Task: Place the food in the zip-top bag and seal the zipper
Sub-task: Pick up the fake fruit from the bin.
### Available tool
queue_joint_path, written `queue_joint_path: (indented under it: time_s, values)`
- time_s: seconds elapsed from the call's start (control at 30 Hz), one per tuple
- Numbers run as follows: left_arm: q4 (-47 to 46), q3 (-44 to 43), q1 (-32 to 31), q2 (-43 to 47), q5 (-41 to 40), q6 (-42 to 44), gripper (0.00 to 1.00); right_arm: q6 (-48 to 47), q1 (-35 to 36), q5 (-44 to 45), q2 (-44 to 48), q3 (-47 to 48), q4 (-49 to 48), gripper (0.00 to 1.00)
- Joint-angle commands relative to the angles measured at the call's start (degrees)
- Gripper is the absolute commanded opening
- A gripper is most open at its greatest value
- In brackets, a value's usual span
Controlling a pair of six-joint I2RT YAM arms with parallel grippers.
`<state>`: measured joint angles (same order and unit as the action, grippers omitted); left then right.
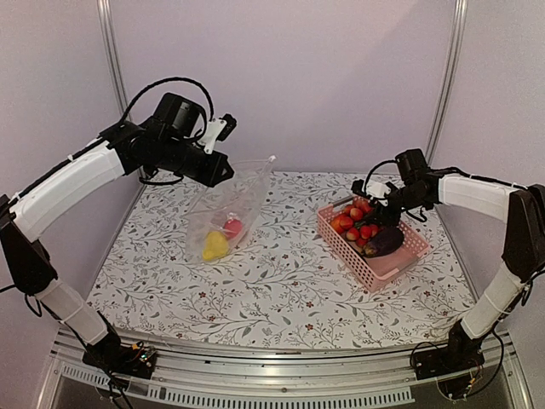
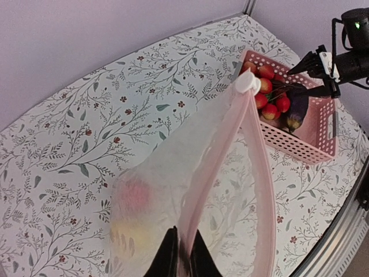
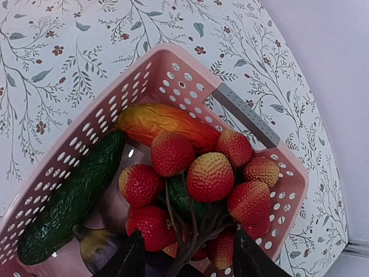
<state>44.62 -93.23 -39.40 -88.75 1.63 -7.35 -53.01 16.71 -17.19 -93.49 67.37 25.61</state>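
Observation:
The zip-top bag (image 1: 223,209) hangs tilted over the table's left half, its mouth held up by my left gripper (image 1: 225,170). In the left wrist view that gripper (image 2: 183,254) is shut on the pinkish zipper (image 2: 216,167), whose white slider tab (image 2: 248,85) sits at the far end. A yellow pepper (image 1: 215,247) and a red pepper (image 1: 232,227) lie inside the bag. My right gripper (image 3: 187,259) hovers open over the pink basket (image 3: 167,63), its fingers straddling a stemmed cluster of red fruits (image 3: 210,176). Cucumber (image 3: 69,202), orange-red pepper (image 3: 164,122) and eggplant (image 1: 387,240) lie in the basket too.
The pink basket (image 1: 387,271) stands at the table's right, angled to the edges. A flower-patterned cloth (image 1: 281,281) covers the table. Metal frame posts (image 1: 109,51) rise at the back corners, with pale walls behind them.

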Motion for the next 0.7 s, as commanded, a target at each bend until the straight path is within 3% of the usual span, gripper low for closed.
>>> queue_joint_path:
  time_s: [0.0,0.23,0.37,0.43,0.67]
  values:
    - [-1.02,0.75,-0.51,0.61,-0.74,-0.41,0.12,2.32,-0.32,3.04,0.47,-2.1,-2.67,0.4]
    - [-0.15,-1.07,-0.52,-0.33,-0.81,-0.68,0.15,5.2,-0.63,3.24,-0.3,-1.4,-4.06,0.07]
    - [0.93,-2.81,-0.59,0.01,-0.93,-1.4,0.26,6.11,-0.91,2.91,1.24,-1.66,-4.94,0.01]
    - [1.32,-2.9,-0.72,0.42,-1.46,-1.54,0.26,6.63,-0.95,2.97,1.98,-1.57,-4.91,0.0]
    - [4.41,-1.97,-0.69,0.02,0.12,-1.44,0.13,7.29,-0.92,2.76,4.55,-0.86,-3.69,0.0]
